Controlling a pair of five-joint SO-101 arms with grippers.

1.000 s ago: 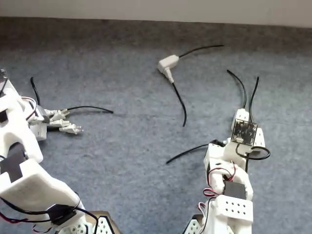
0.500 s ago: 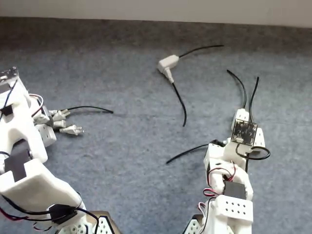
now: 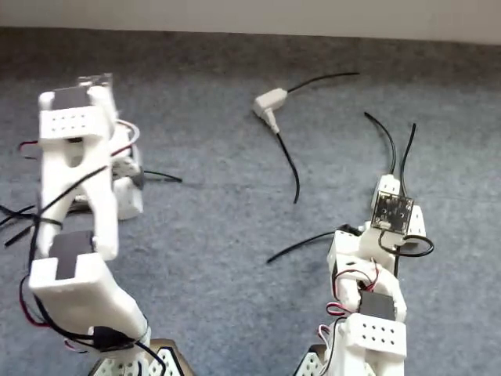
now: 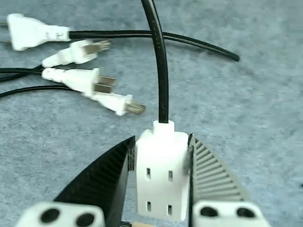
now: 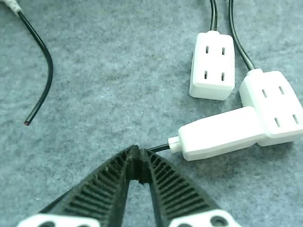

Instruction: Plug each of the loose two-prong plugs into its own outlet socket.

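My left gripper (image 4: pixel 161 142) is shut on a white outlet socket (image 4: pixel 160 175), whose black cord (image 4: pixel 158 56) runs away over the carpet. Just beyond it lie several loose white two-prong plugs (image 4: pixel 78 80) with their prongs towards the socket. In the high view the left arm (image 3: pixel 74 172) stands raised over that spot at the left. My right gripper (image 5: pixel 137 152) is shut on nothing, low over the carpet. Beside it a white plug (image 5: pixel 220 135) sits in a socket block (image 5: pixel 279 113), and a free socket block (image 5: pixel 211 66) lies next to that.
An angled white plug (image 3: pixel 270 102) with black cords lies at the middle back of the grey carpet (image 3: pixel 219 235). A loose black cord end (image 5: pixel 40 94) lies near the right gripper. The right arm (image 3: pixel 368 266) is at the front right.
The left arm has risen and swung right, now covering the loose plugs in the high view. The right arm has not moved.
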